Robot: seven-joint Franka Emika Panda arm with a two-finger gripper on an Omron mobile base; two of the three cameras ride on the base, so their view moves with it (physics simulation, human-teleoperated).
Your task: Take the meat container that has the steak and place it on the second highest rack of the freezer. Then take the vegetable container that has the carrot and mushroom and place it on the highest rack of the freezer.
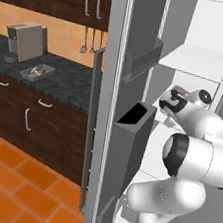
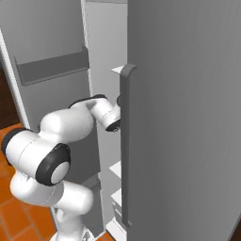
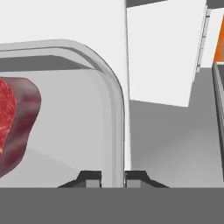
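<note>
In the hand view my gripper (image 3: 113, 177) is shut on the rim of the pale meat container (image 3: 83, 100). The red steak (image 3: 13, 127) lies in it at the left. Beyond the tray are the freezer's (image 1: 128, 111) white inner walls and a flat white shelf (image 3: 166, 144); I cannot tell whether the tray touches it. In the left base view my hand (image 1: 178, 101) reaches into the freezer below the uppermost visible white shelf (image 1: 197, 60). The vegetable container (image 1: 37, 72) with the orange carrot sits on the dark counter at the left.
The open freezer door with its grey bins (image 1: 130, 131) stands close on the arm's left. In the right base view a second grey door with a long bar handle (image 2: 124, 141) hides my hand on the right. A coffee machine (image 1: 25, 40) stands behind the vegetable container.
</note>
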